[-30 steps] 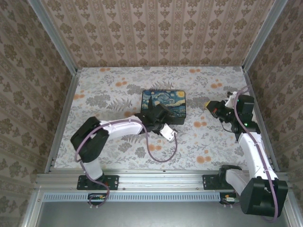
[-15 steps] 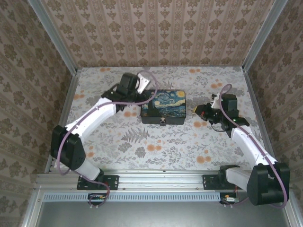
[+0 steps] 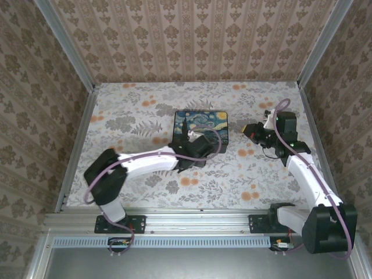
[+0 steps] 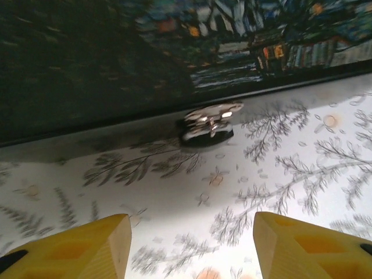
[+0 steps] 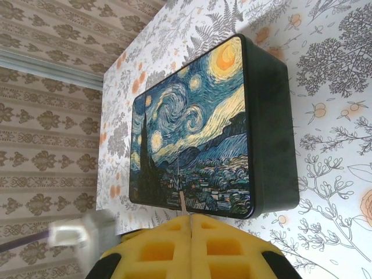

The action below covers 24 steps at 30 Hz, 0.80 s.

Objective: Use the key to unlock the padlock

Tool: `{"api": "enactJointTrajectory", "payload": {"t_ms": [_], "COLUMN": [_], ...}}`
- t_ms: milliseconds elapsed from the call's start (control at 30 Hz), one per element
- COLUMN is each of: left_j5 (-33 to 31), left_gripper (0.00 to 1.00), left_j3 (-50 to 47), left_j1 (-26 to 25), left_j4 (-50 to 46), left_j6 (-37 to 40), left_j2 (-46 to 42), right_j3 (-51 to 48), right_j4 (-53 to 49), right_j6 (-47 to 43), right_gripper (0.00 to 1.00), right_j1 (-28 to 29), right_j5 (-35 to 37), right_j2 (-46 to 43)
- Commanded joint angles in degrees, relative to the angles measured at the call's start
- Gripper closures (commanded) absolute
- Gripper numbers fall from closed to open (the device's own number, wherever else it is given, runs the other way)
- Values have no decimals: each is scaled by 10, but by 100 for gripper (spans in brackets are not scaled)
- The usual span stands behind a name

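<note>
The floral table (image 3: 145,116) carries the black box (image 3: 201,125) with its swirly blue-and-yellow lid at centre frame. The left arm (image 3: 145,160) has swung from the box's upper-left corner round to its lower edge. There the left gripper (image 4: 189,229) now hangs wide open and empty, facing the small shiny padlock (image 4: 208,121) at the foot of the box's front wall. The right gripper (image 5: 189,224), right of the box and hardly moved, is pinched shut on a thin sliver, apparently the key (image 5: 181,200). The lock looks about to be steadied for insertion.
</note>
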Motion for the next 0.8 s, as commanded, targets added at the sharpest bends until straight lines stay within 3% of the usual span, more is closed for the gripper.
{"api": "enactJointTrajectory", "payload": {"t_ms": [0, 500, 767], "left_j5": [-42, -74, -70], "left_gripper": [41, 46, 46], "left_j3": [52, 106, 79], "left_j1": [-16, 1, 13], "left_j4": [-10, -38, 28], "left_j6": [-59, -112, -93], "left_j2": [41, 128, 143], "right_j3": [9, -3, -9], "right_j4": [-20, -22, -9], "right_j6": [-15, -11, -2], "right_gripper": [100, 100, 100], "right_j1": [-13, -65, -65], "right_j5": [-7, -59, -65], "right_j2": [-25, -63, -58]}}
